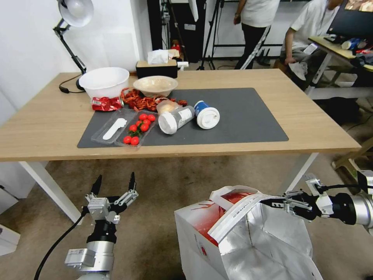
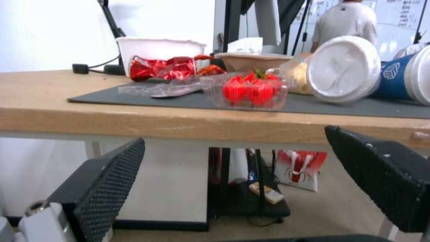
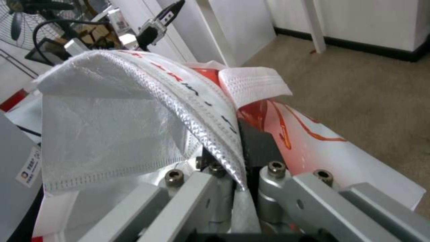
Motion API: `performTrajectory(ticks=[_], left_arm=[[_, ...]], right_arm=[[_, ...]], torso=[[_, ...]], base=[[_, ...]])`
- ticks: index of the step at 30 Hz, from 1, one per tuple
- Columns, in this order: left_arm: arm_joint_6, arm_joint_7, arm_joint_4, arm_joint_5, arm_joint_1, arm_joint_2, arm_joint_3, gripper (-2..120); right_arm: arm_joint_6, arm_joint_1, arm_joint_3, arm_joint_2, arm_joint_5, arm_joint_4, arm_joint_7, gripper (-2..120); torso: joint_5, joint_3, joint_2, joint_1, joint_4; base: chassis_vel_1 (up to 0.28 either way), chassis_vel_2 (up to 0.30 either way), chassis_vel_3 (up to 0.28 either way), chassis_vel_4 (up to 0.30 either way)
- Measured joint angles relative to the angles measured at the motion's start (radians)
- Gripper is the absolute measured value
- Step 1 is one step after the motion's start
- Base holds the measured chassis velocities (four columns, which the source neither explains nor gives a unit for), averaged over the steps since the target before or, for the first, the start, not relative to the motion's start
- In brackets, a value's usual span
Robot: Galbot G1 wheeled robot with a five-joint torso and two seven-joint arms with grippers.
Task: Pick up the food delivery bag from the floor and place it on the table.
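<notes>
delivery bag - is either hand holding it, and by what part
Yes. The right hand is shut on the delivery bag, pinching the top rim of its foil-lined wall beside a white strap. The left hand is open and holds nothing.

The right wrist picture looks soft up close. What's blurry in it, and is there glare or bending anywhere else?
Right wrist view: the right gripper, shut on the food delivery bag, sits so near that its metal links blur; the carpet behind is clearer. Head view: the table edge bows like a wide-angle lens, and the bag's foil lining gleams. Left wrist view: the left gripper's fingers loom dark and soft.
</notes>
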Motion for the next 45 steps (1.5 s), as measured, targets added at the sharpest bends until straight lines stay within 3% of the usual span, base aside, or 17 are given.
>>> performTrajectory(ticks=[37,45], left_arm=[[0.024,-0.033,-0.012,-0.018,-0.002,0.002,-0.004,100],[-0.010,-0.036,-0.010,-0.015,-0.001,0.002,-0.004,100]], right_arm=[[0.000,0.004,-0.007,0.003,-0.006,0.001,0.004,0],[0.003,-0.001,-0.008,0.010,-0.013,0.003,0.003,0]], torso=[[0.0000,0.097,0.168,0.072,0.0000],[0.0000,0.109,0.190,0.081,0.0000]], base=[[0.000,0.000,0.000,0.000],[0.000,0.000,0.000,0.000]])
